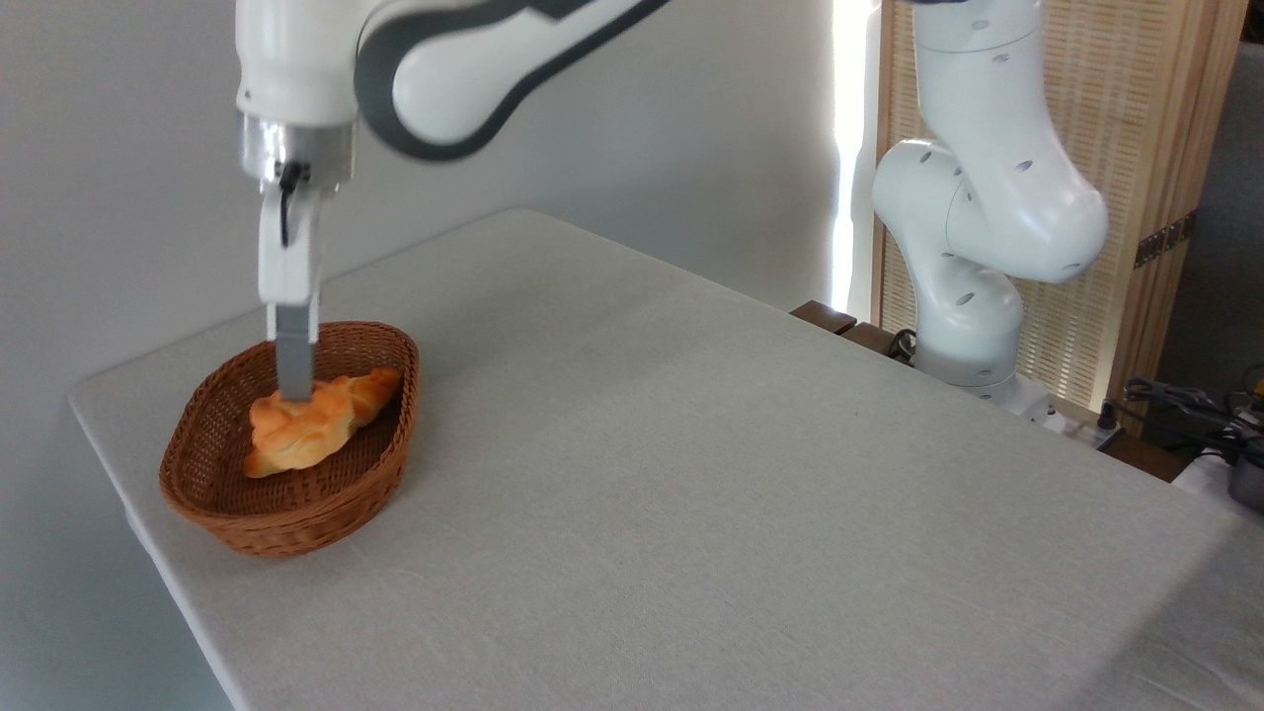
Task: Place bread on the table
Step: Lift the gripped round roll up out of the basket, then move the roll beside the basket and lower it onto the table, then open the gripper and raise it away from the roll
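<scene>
The bread [289,436], a small golden-orange bun with a knotted top, hangs well above the floor of the wicker basket [286,531]. My gripper [294,393] comes straight down onto it and is shut on its top. Seen edge-on, only one grey finger shows. The bun overlaps the long braided loaf [373,386], which lies behind it in the basket. The table [691,444], covered in light grey-beige cloth, spreads out to the right of the basket.
The basket stands near the table's left corner, close to both edges. The robot base [973,326] rises at the far right edge of the table. Cables and dark gear [1200,415] lie off the table at far right.
</scene>
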Robot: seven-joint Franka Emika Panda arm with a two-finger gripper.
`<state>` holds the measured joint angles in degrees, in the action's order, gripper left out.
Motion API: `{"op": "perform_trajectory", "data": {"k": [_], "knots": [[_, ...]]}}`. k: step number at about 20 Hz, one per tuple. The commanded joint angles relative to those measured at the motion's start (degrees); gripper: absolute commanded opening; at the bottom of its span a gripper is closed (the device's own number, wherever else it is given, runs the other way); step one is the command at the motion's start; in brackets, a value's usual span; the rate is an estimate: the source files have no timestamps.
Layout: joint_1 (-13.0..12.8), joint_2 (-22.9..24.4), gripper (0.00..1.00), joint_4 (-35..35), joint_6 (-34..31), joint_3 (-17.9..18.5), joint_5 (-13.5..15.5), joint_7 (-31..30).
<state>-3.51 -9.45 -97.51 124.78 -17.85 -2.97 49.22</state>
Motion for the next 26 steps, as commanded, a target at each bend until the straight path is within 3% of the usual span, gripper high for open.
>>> {"op": "perform_trajectory", "data": {"k": [1, 4, 7, 8, 11, 13, 15, 17, 20, 24, 26], "knots": [[1.40, 5.66, 0.00, -0.66, -8.83, 2.11, -0.20, 1.05], [1.40, 8.12, 0.00, -2.23, -17.18, 2.38, -0.20, 5.69], [1.40, 9.62, 0.00, -7.67, -18.00, 2.38, -0.20, 8.87], [1.40, 9.62, 0.05, -9.00, -17.74, 2.38, -0.20, 9.31], [1.49, 7.96, 0.45, -10.68, -17.29, 2.47, -0.20, 16.83], [1.58, 6.90, 0.61, -10.94, -16.68, 2.47, -0.20, 21.78], [1.58, 6.72, 0.80, -11.64, -16.59, 3.08, -0.55, 22.06], [1.58, 6.55, 0.93, -12.61, -16.68, 4.13, -0.55, 22.14], [1.58, 5.93, 0.99, -12.79, -16.59, 4.14, -0.55, 22.06], [1.67, 6.89, 1.00, -12.09, -16.85, 4.22, -0.03, 21.44], [1.67, 8.21, 1.00, -10.16, -18.43, 6.23, 0.85, 20.48]]}}
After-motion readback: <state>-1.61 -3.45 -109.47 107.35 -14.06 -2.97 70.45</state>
